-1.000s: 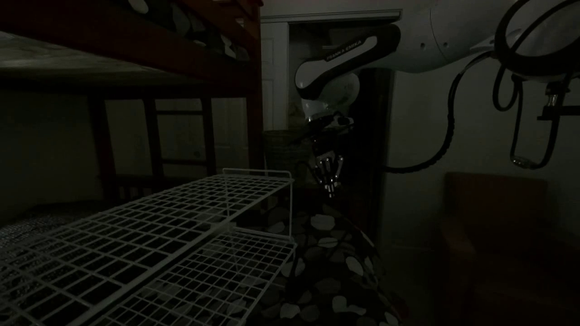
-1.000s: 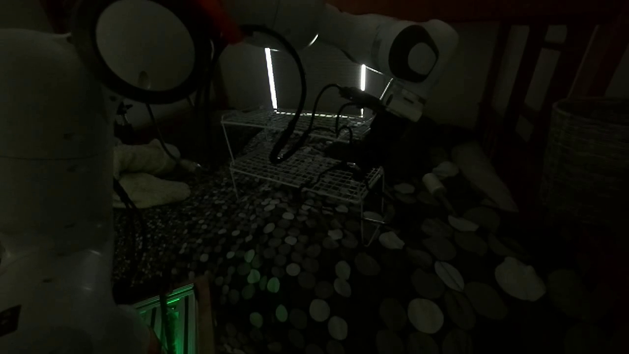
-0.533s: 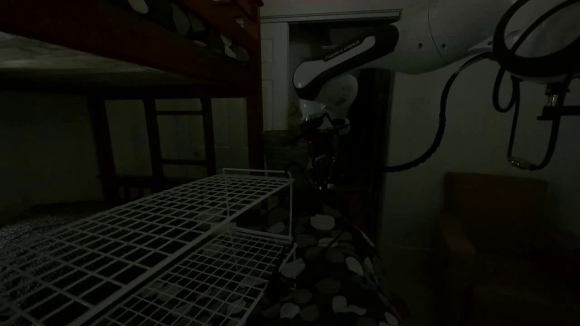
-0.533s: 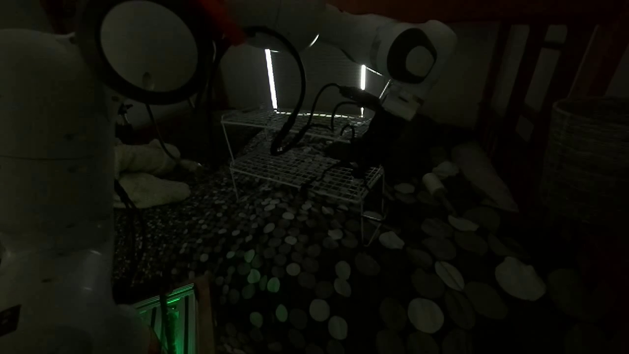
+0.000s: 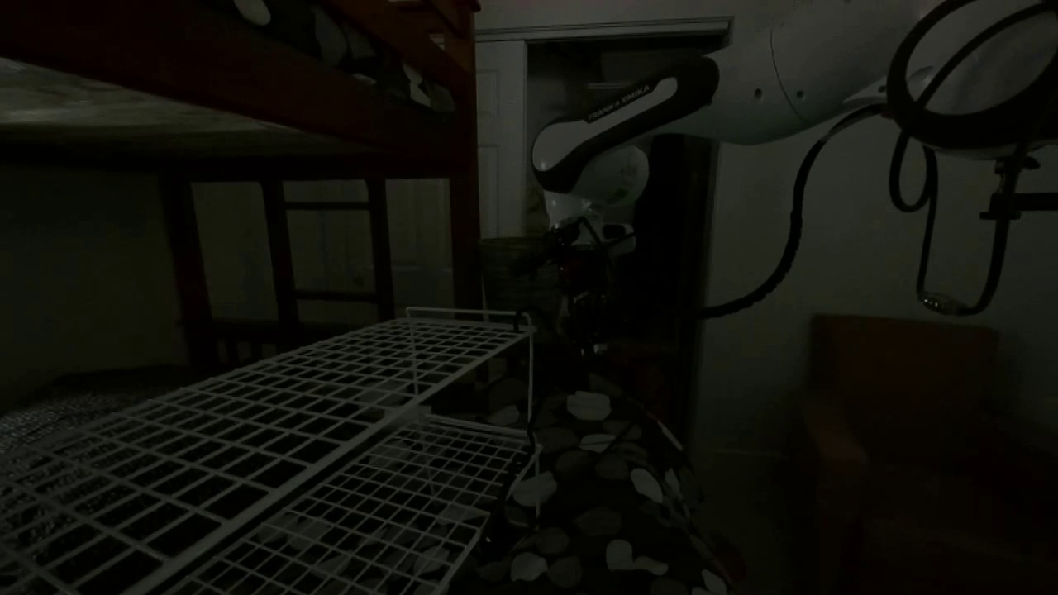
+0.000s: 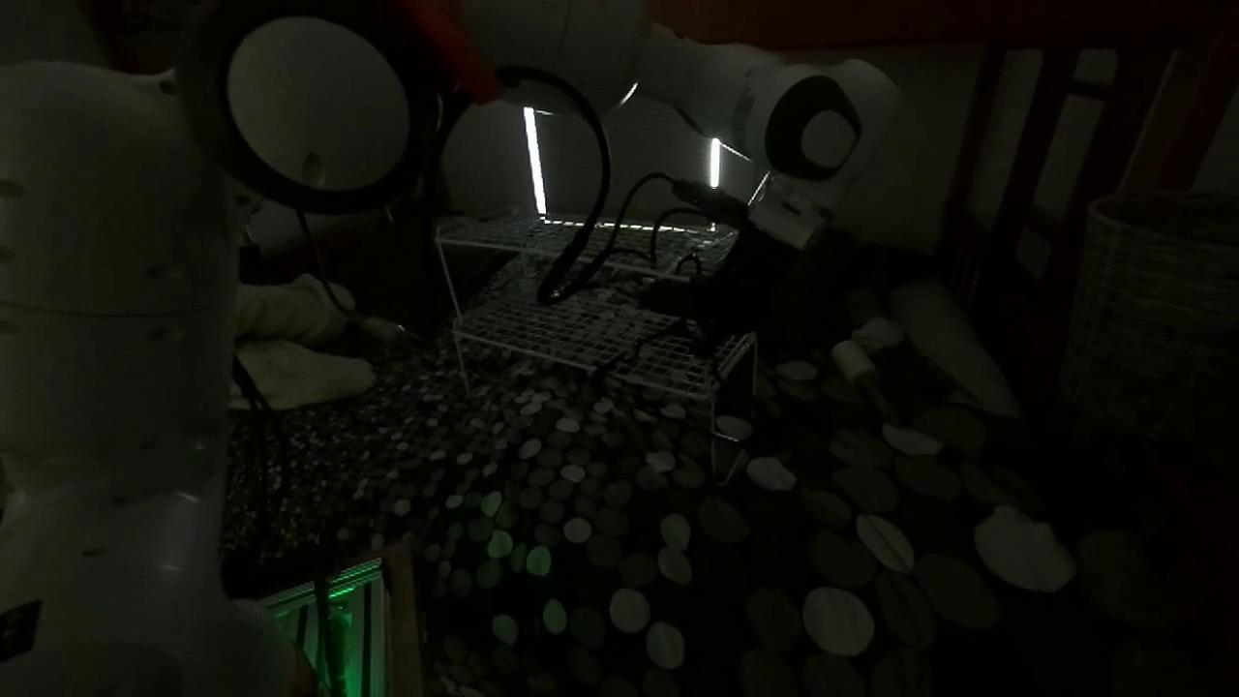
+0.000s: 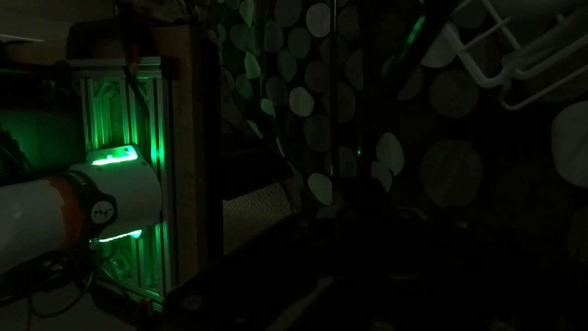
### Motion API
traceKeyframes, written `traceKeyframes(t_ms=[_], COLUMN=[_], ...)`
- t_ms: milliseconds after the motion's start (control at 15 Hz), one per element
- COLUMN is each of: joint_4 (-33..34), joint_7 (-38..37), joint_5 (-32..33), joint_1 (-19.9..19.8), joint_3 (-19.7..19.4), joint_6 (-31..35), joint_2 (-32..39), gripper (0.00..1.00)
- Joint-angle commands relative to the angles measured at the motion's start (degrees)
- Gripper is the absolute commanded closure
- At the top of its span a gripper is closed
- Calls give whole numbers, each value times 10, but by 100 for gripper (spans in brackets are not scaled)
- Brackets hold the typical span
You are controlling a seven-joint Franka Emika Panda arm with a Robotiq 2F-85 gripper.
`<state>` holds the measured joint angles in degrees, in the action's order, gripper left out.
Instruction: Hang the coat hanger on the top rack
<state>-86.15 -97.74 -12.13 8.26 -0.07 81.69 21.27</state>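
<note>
Coat hanger, black and faint, is beside the end of the top rack; I'd judge the approach done, hanging and release remaining. Hook uppermost, its long axis slants down leftward in both exterior views. I can't tell how wide the fingers stand, but they hold the hanger.
</note>
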Motion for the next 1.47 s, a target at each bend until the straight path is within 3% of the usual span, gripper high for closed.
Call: traceKeyframes(t_ms=[0,333,400,467,600,1067,1400], joint_4=[7,13,11,10,6,-25,-42], joint_7=[-9,-21,-26,-25,-18,70,179], joint_5=[-25,-13,-14,-14,-14,18,68], joint_1=[-9,-5,-4,-4,-6,-18,-32], joint_3=[4,2,1,2,2,-1,-7], joint_6=[0,-1,2,0,-3,-18,-42], joint_2=[10,21,22,22,19,-24,-60], gripper=[98,98,67,66,53,1,0])
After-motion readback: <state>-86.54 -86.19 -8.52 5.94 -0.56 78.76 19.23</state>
